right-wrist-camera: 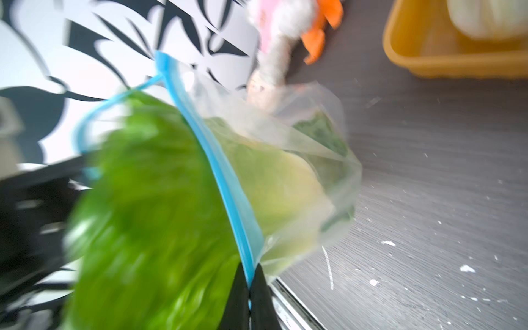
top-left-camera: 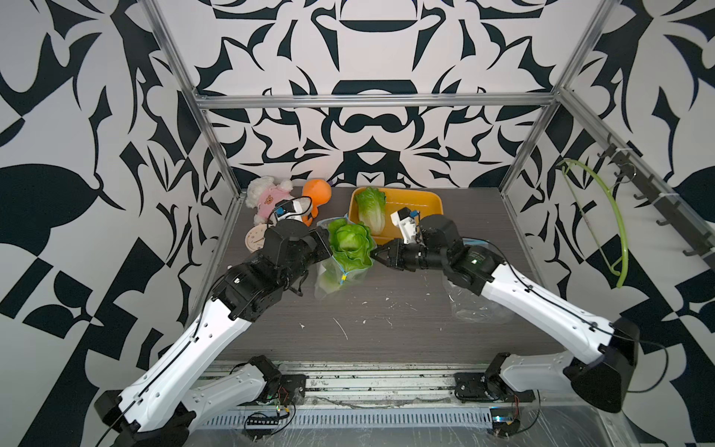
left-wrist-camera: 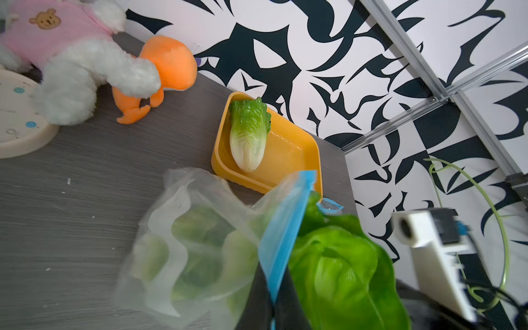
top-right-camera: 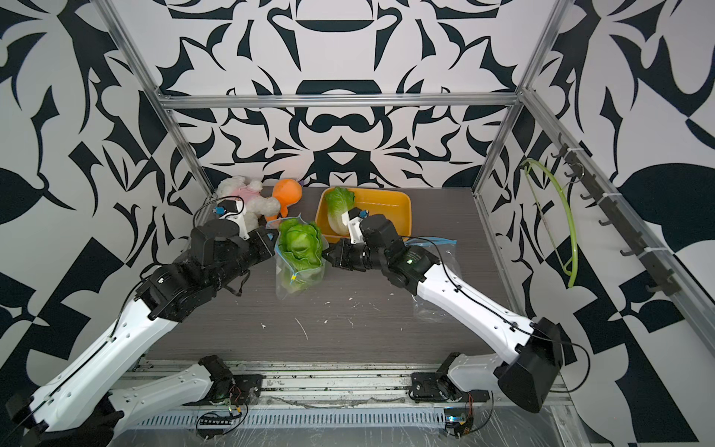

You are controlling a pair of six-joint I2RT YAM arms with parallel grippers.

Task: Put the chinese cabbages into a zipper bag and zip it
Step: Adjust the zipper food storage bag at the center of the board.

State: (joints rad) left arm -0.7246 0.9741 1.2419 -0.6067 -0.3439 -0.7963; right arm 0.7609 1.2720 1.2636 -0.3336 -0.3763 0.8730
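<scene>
Left gripper [left-wrist-camera: 273, 288]: jaws together, pinched on the blue zip strip of the zipper bag [top-left-camera: 334, 276], on the side facing the left edge of the worktop [top-left-camera: 387, 321]. Right gripper [right-wrist-camera: 251, 275]: jaws together on the same strip, on the opposite side. The bag hangs between my two grippers with its mouth up, about mid-worktop and toward the far edge. I cannot tell whether its bottom rests on the surface. First cabbage [top-left-camera: 350, 244] sits in the open mouth, its bright green leaves standing above the rim. Second cabbage [right-wrist-camera: 285, 185] lies lower inside, pale and green through the clear plastic. My right wrist view is blurred, so I get no detail there. Third cabbage [top-left-camera: 370, 211] lies in the yellow tray [top-left-camera: 421, 195] at the far edge, leaf end toward the back wall and at the tray's left end. Far left corner: white plush in pink [top-left-camera: 267, 197], orange plush [top-left-camera: 316, 191] beside it and a round clock [top-left-camera: 255, 239] just nearer. Another clear bag [top-left-camera: 476, 305] lies flat under my right arm near the right edge. White flecks are scattered over the near half.
</scene>
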